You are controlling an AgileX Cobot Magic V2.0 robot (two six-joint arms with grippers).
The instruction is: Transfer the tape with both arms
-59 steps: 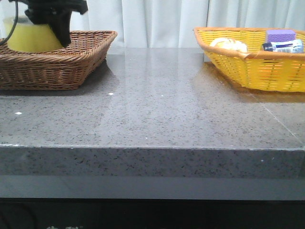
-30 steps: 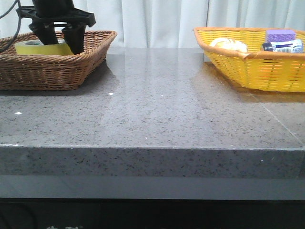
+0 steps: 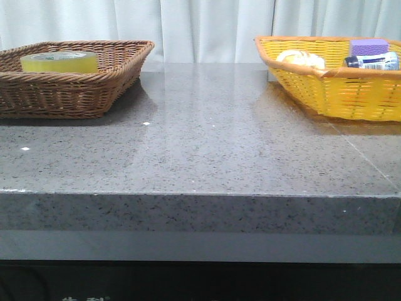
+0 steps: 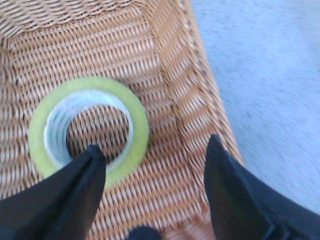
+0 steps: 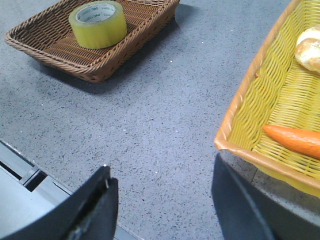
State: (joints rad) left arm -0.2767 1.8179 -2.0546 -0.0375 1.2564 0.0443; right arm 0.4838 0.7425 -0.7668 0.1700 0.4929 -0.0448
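Note:
The tape (image 3: 59,62), a wide translucent yellow roll, lies flat in the brown wicker basket (image 3: 81,94) at the table's back left. Neither arm shows in the front view. In the left wrist view my left gripper (image 4: 155,145) hangs open above the basket floor (image 4: 170,85). The tape (image 4: 140,125) lies free beside one of its fingers, not between them. My right gripper (image 5: 161,167) is open over the grey table top, with nothing between its fingers. From there the tape (image 5: 98,24) is far off in the brown basket (image 5: 60,55).
A yellow basket (image 3: 326,88) stands at the back right with a purple block (image 3: 369,47), a small bottle (image 3: 373,61) and a pale round item (image 3: 301,59). The right wrist view shows its rim (image 5: 245,95) and an orange carrot (image 5: 295,140) inside.
My left gripper lowered the tape into the brown basket, let go of it, and rose out of the front view. The tape now rests alone in the basket.

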